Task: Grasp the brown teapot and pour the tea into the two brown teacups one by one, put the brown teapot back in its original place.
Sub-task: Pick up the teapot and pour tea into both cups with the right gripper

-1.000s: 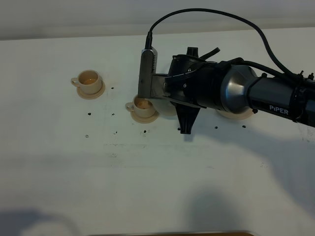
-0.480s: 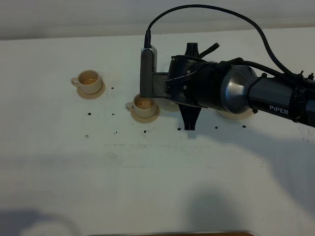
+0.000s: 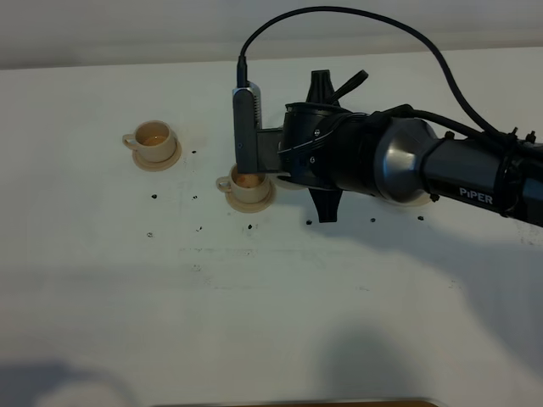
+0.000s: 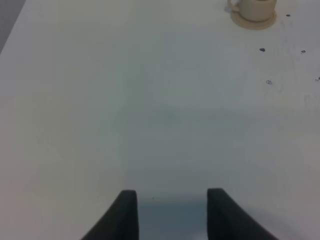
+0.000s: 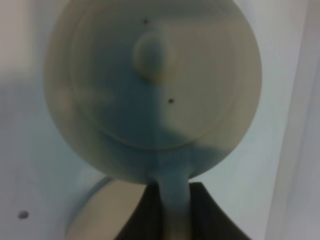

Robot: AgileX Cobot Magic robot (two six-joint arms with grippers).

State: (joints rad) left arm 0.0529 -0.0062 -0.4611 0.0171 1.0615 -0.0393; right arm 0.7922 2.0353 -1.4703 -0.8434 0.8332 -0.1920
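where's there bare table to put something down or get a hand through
Bare: the wide front of the table, in front of both cups; the left edge beside the left cup; the gap between it and the middle cup. Crowded: by the middle cup, where the right tool holds the teapot.

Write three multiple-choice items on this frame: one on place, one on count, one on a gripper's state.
1. Which teacup is nearest the right arm? A) the teacup nearer the middle B) the far-left teacup C) both equally near
2. How many teacups show in the high view? A) one B) two C) three
3. The left gripper is: A) open B) shut on a teacup C) shut, empty
Answers: 1 A, the arm's front end hangs right beside it; 2 B, the far-left teacup and the teacup nearer the middle; 3 A, its fingers stand apart.
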